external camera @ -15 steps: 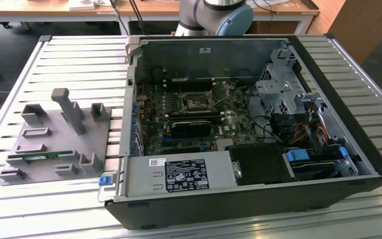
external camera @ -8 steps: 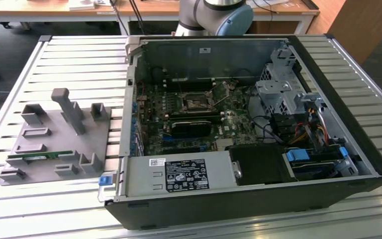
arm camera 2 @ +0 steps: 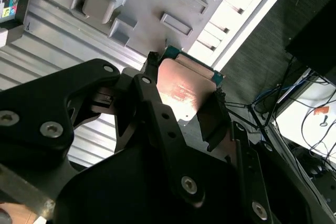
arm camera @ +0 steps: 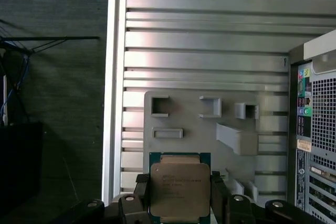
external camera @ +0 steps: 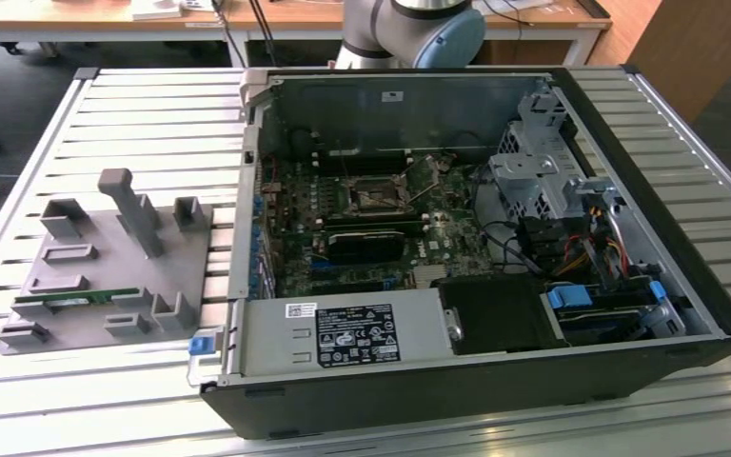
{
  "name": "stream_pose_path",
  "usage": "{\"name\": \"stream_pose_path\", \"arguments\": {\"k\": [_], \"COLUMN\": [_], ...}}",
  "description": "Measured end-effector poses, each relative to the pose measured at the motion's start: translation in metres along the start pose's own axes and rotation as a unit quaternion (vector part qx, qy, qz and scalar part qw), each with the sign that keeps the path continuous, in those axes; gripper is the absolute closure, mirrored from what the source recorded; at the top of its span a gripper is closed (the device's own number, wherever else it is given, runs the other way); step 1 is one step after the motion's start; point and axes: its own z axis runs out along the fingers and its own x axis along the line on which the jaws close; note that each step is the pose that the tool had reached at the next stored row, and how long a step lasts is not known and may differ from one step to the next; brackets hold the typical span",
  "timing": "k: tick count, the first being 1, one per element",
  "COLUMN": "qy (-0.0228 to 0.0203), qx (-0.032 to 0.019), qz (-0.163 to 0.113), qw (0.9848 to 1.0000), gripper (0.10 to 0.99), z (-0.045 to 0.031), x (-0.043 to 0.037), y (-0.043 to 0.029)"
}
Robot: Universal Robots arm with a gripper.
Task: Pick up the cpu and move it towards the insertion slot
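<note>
Slatted metal surface (arm camera: 210,35) with grey fixture (arm camera: 184,116): hand (arm camera 2: 185,92) clamps cpu (arm camera: 180,188) above it; insertion slot (external camera: 376,197) lies well apart, inside the open case (external camera: 467,395).

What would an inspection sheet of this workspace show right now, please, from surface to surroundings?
Surface: slatted metal table carrying an open computer case and a grey fixture tray.
Job's things: the cpu is held in the gripper, near the tray; the insertion slot sits on the board inside the case.
Clutter: a green memory stick lies in the tray.
Grippers: gripper shut on the cpu, outside the case.
Cables: coloured bundle inside the case; loose cables on the floor beside the table.
Surroundings: wooden desk beyond the table; dark floor.
</note>
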Motion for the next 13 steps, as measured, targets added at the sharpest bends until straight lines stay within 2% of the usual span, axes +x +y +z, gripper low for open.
{"name": "stream_pose_path", "arguments": {"k": [13], "qy": [0.0000], "qx": [0.0000], "qz": [0.000], "qw": [1.0000], "gripper": [0.541], "z": [0.0001], "x": [-0.0159], "y": [-0.0002]}}
